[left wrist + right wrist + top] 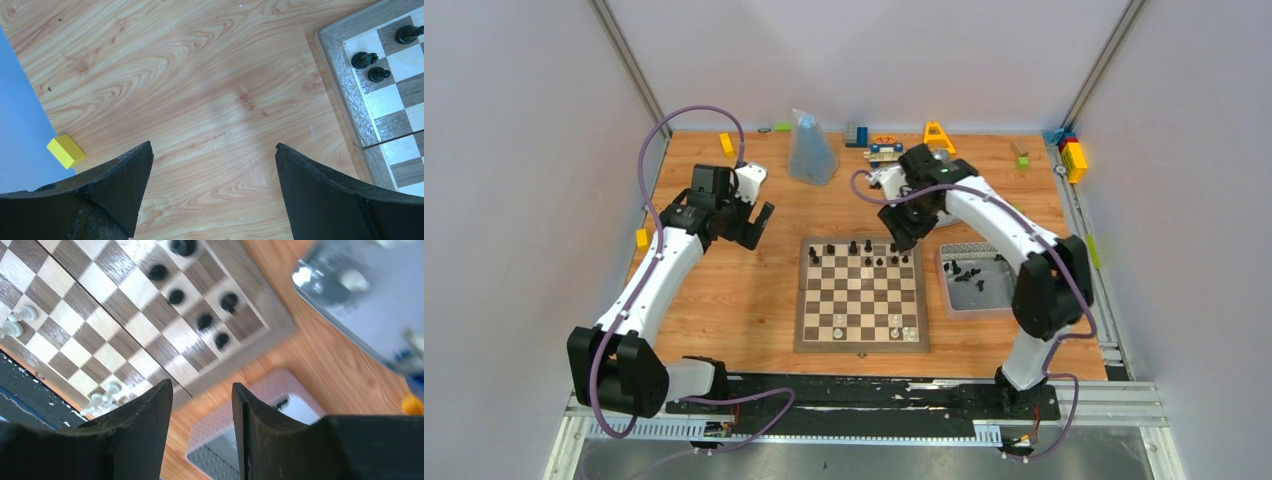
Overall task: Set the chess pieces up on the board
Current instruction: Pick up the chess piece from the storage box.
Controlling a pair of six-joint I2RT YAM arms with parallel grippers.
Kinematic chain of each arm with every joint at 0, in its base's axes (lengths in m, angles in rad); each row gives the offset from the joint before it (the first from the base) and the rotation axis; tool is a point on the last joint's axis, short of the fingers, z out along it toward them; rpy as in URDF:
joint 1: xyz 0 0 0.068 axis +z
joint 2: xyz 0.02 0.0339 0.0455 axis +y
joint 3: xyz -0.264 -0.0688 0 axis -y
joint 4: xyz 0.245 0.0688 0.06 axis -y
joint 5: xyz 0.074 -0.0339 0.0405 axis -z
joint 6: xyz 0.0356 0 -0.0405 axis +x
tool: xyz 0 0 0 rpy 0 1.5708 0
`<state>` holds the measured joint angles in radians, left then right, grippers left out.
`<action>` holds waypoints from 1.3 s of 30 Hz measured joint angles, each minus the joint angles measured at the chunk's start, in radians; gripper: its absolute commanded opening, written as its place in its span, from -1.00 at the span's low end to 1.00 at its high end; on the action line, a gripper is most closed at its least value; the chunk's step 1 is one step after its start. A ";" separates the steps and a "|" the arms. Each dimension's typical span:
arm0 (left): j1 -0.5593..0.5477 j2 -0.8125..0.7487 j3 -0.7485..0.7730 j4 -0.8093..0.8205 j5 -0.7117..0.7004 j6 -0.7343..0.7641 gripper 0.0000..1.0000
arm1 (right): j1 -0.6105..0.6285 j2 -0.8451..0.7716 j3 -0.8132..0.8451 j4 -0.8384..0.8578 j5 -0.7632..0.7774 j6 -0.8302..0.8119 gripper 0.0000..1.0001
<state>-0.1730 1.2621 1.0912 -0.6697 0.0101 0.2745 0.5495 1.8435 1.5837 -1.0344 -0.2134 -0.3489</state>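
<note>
Plainly, the left claw (212, 150), spread wide and empty above bare worktop (200, 75), threatened little, the board (864, 300) lying just to its right. The right claw (201, 387), jaws part-open around nothing, could topple the black chess pieces (204, 321) standing along the far rows if swung low toward the tray (994, 300); those pieces sat close beneath it at the far right corner, more waiting in the tray beyond.

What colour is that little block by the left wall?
Bright yellow. The block shows best in the left wrist view, lying on the wooden table.
</note>
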 measured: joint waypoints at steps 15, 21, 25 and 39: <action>0.000 0.000 0.000 -0.001 0.025 0.000 1.00 | -0.496 -0.327 -0.467 0.069 -0.023 -0.023 -0.07; 0.000 0.003 0.000 -0.002 0.034 0.000 1.00 | -0.540 -0.320 -0.514 0.150 0.032 -0.067 -0.13; 0.000 0.003 0.000 -0.003 0.034 0.000 1.00 | -0.539 -0.297 -0.514 0.180 0.038 -0.092 -0.12; 0.000 0.003 0.000 -0.004 0.034 0.000 1.00 | -0.539 -0.238 -0.595 0.195 0.037 -0.072 -0.10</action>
<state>-0.1730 1.2655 1.0912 -0.6739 0.0444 0.2745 0.0101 1.6051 0.9882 -0.8394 -0.1761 -0.4206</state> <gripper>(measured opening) 0.998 0.451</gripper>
